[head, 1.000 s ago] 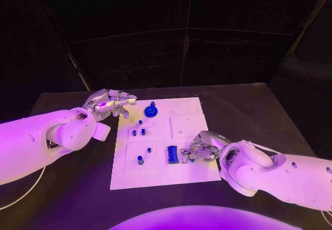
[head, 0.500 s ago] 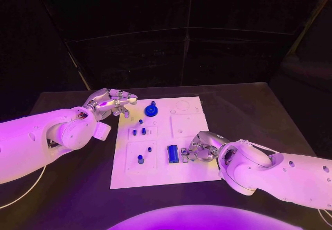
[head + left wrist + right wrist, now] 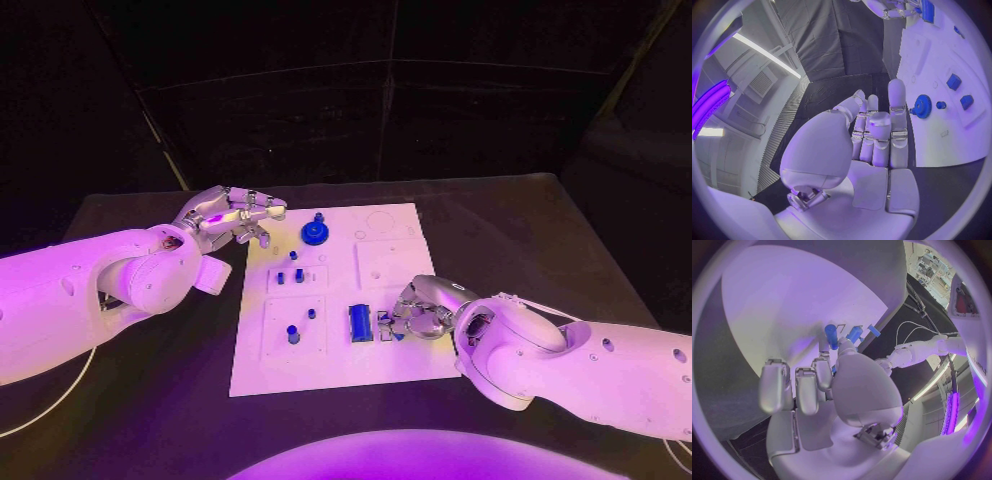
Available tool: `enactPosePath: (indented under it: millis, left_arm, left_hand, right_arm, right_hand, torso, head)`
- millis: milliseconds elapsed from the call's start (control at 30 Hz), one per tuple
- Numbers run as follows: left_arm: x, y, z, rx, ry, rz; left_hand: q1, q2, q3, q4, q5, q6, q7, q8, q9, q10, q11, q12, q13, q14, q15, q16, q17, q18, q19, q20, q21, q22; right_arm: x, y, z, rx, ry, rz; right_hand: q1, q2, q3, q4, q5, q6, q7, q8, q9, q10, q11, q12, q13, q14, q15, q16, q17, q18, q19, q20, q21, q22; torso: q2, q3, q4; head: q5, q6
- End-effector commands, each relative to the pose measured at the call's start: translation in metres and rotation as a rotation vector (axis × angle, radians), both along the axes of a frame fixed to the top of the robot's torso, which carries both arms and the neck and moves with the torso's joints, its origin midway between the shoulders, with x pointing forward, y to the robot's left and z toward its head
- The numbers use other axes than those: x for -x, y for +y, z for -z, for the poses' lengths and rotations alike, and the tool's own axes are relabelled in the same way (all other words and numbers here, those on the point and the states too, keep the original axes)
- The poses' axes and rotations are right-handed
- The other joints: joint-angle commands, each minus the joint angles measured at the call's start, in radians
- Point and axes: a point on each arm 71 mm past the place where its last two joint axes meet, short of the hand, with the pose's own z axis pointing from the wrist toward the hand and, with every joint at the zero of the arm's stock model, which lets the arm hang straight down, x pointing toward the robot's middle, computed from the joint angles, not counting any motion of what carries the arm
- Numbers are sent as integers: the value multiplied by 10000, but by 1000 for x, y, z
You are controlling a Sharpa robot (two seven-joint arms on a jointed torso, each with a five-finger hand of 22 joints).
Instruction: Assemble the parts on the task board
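Note:
The white task board (image 3: 389,365) lies in the middle of the table. On it are a blue gear (image 3: 315,233), several small blue pieces (image 3: 290,276) and a blue rectangular block (image 3: 359,321). My right hand (image 3: 420,313) hovers above the board just right of the block, its fingertips pinching a small blue part (image 3: 387,325). In the right wrist view a blue cylinder (image 3: 831,336) shows past the fingers (image 3: 804,385). My left hand (image 3: 228,214) hovers at the board's far left corner, left of the gear (image 3: 922,106), fingers (image 3: 879,127) extended and holding nothing.
The black table (image 3: 548,240) runs round the board, with bare room on its right and near sides. My left forearm (image 3: 101,290) reaches in from the board's left side. The board's far right part (image 3: 387,225) has empty sockets.
My right hand has stayed beside the blue block. The left hand has not moved.

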Motion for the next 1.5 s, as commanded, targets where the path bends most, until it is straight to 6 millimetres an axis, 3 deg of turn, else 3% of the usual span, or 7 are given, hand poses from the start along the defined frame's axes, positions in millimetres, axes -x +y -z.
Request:
enactPosePath:
  millis: [33,1233,1500]
  left_arm:
    - [0,-2,-2,111,-64,113]
    - [1,-1,-2,116,-40,137]
    - [1,-1,-2,112,-36,130]
  left_hand:
    - [31,90,64,14,-15,-65,-15,34,-16,-55,-19,44,-3,-72,9,-28,7,120,-71,4,-43,-8]
    - [31,90,64,14,-15,-65,-15,34,-16,-55,-19,44,-3,-72,9,-28,7,120,-71,4,-43,-8]
    - [31,90,64,14,-15,-65,-15,34,-16,-55,-19,44,-3,-72,9,-28,7,120,-71,4,-43,-8]
  right_arm:
    - [-1,0,-1,-1,-196,54]
    - [-4,9,2,64,-200,-111]
    - [-4,10,2,63,-192,-137]
  right_hand:
    - [495,442,76,14,-54,83,-19,52,18,346,-287,89,373,824,-53,42,1485,-91,36,-52,57,23]
    - [290,416,87,200,-163,227,-62,124,115,525,-326,392,627,837,-89,82,1552,-113,80,-92,128,139]
    - [-488,231,-347,317,-58,278,-44,129,177,555,-308,404,677,838,-73,86,1561,-117,77,-84,136,157]
  torso:
    - [11,0,6]
    - [12,-8,12]
    - [7,-3,4]
  head:
    - [-2,4]
    - [46,-55]
    - [58,-70]
